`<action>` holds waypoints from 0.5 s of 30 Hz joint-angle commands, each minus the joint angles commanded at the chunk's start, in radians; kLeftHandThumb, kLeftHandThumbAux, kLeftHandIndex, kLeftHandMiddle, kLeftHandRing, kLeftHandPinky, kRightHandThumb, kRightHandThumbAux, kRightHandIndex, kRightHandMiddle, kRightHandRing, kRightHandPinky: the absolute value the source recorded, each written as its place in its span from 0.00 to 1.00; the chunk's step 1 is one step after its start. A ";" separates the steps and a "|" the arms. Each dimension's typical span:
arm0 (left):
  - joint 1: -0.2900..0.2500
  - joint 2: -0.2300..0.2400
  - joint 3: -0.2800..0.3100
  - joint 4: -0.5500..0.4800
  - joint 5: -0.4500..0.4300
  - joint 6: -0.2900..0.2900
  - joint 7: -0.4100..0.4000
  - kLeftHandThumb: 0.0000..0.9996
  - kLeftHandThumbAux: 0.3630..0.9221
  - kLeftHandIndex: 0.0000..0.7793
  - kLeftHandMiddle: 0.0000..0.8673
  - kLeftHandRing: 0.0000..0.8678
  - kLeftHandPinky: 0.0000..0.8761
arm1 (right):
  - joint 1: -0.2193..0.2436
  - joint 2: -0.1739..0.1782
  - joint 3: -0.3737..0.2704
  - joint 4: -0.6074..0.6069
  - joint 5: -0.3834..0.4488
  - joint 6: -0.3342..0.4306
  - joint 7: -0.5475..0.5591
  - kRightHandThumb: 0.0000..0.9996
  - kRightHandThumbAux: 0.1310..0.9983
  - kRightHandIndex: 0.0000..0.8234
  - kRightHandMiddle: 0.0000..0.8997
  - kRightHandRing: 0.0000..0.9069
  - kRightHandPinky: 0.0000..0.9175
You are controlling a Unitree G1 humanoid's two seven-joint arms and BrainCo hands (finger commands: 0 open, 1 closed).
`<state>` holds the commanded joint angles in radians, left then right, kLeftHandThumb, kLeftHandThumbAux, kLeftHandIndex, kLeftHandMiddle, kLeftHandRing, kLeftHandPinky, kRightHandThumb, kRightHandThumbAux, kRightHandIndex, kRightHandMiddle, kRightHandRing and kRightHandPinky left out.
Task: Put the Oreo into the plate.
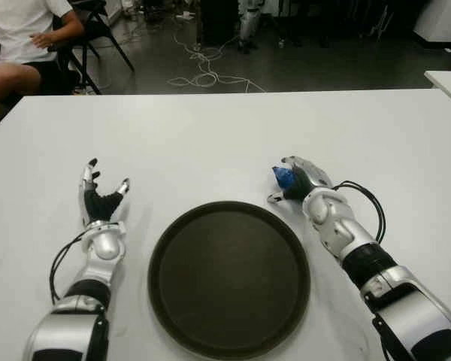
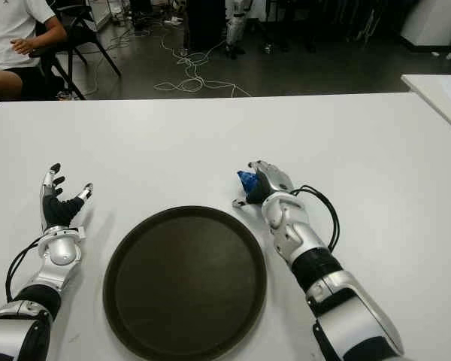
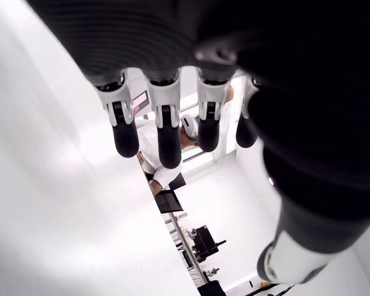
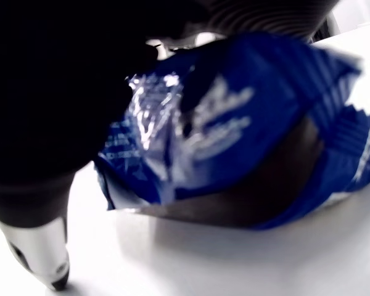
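Inspector A: Although the Oreo [image 1: 283,178] is a small blue packet, its place is plain: it sits in the right hand [image 1: 299,183], just beyond the far right rim of the plate [image 1: 229,277], low over the table [image 1: 210,128].

Inspector B: State of that hand?

Inspector A: Fingers open about the packet, not yet pinching it; the right wrist view shows the wrapper crumpled against the palm, its lower edge touching or nearly touching the tabletop.

Inspector B: And the move ahead?

Inspector A: In his judgement, a short carry inward, toward the robot and to its left, brings the packet over the plate. The left hand [image 1: 98,197] shows on the plate's other side, fingers spread, holding nothing.

Inspector B: Any writing?

Inspector A: White lettering on the blue wrapper, too blurred to read.
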<state>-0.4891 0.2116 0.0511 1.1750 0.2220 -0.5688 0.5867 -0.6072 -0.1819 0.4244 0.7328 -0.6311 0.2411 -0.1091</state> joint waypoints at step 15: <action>0.003 0.001 0.001 -0.004 -0.001 -0.008 -0.002 0.21 0.75 0.14 0.14 0.15 0.18 | -0.006 -0.004 -0.008 0.011 -0.008 0.035 -0.032 0.00 0.69 0.00 0.00 0.00 0.01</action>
<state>-0.4863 0.2124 0.0526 1.1709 0.2210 -0.5770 0.5847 -0.6128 -0.1854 0.4162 0.7442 -0.6387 0.2762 -0.1412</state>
